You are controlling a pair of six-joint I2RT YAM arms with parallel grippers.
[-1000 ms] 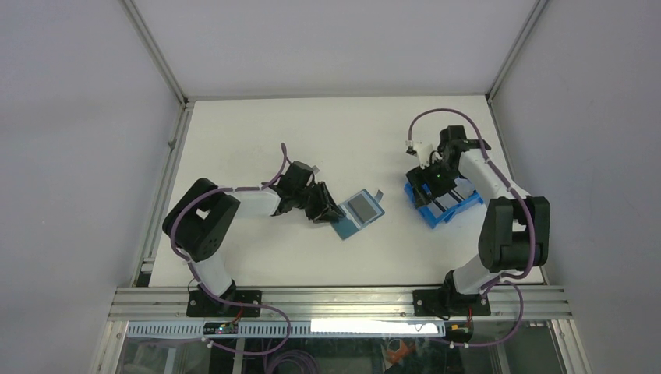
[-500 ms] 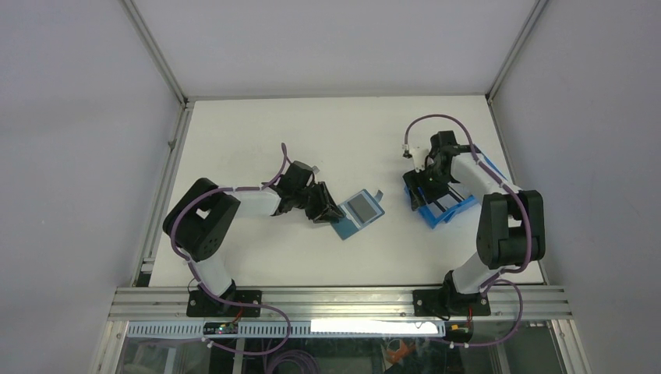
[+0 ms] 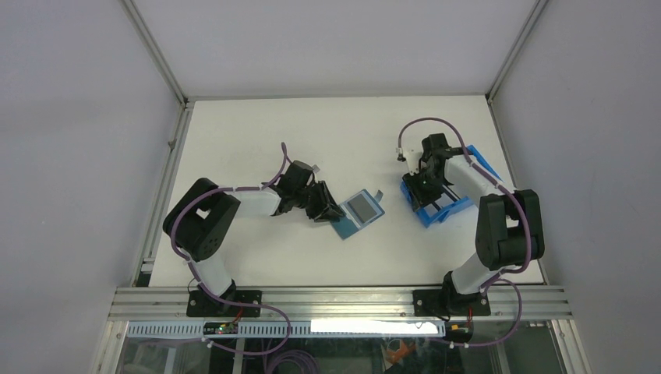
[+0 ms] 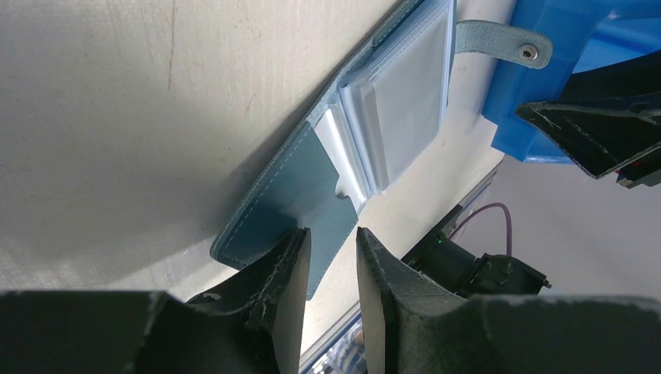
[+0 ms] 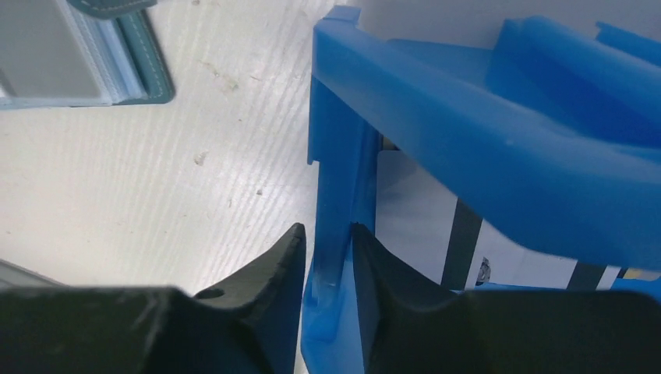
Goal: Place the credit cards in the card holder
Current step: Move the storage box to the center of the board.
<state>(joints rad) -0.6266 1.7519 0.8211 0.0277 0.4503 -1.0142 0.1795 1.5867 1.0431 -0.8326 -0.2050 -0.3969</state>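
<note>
Swinging over since a second ago, the right gripper point(image 3: 423, 185) is now sitting lower on the bin point(image 3: 448, 206) and has been narrowing its jaws, while the left arm is staying put. From the wrist view, the right gripper point(image 5: 327, 234) is straddling the bin's point(image 5: 468, 117) upright wall at the corner nearest the card holder point(image 3: 360, 209), its fingers looking pressed against both faces of that wall and not on any card. The cards point(image 5: 421, 218) are lying flat inside the bin, one pale with a dark stripe showing under the rim. Left of the bin, the card holder point(image 4: 390, 117) is lying open on the table point(image 3: 312, 140), and the left gripper point(image 4: 331, 238) is sitting at the edge of its teal cover on the side away from the bin, jaws part open. Trouble is probably waiting in that grip on plastic: any pull could be dragging or tipping the bin, sliding the cards about or shoving it into the holder's snap tab, and the thin cover could be slipping free once pinched.
</note>
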